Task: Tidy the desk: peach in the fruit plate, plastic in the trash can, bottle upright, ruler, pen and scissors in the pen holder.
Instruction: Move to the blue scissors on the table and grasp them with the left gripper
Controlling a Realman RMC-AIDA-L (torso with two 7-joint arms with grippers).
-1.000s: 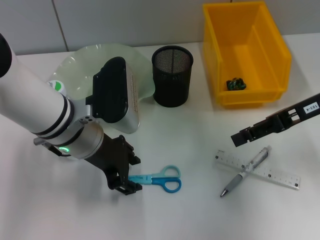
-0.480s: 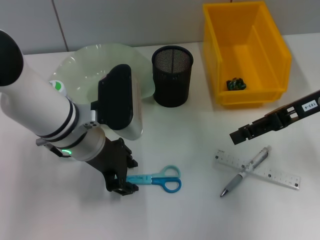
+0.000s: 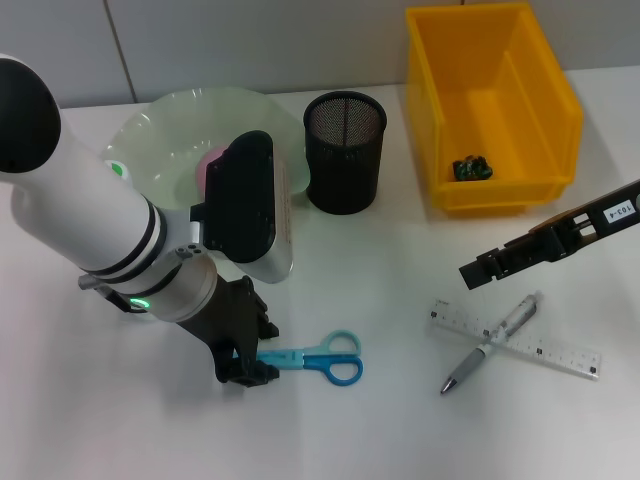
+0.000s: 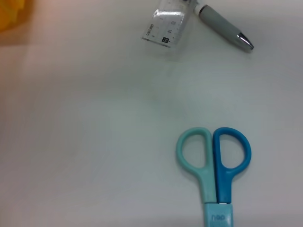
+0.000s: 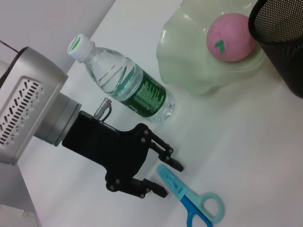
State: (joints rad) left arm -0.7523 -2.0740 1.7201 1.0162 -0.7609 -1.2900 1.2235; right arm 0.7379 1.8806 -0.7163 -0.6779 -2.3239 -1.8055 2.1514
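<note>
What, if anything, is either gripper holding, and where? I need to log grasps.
Nothing. The left gripper is open around the blade tip of the scissors, not closed on them. The right gripper hangs above the ruler, empty.

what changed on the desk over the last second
Only the left arm moved. Its wrist swung toward the pen holder, uncovering the peach in the fruit plate, and the left pincer eased slightly along the blade end of the scissors, open, gripping nothing. The scissors, pen, ruler, yellow bin and right pincer stayed put.
</note>
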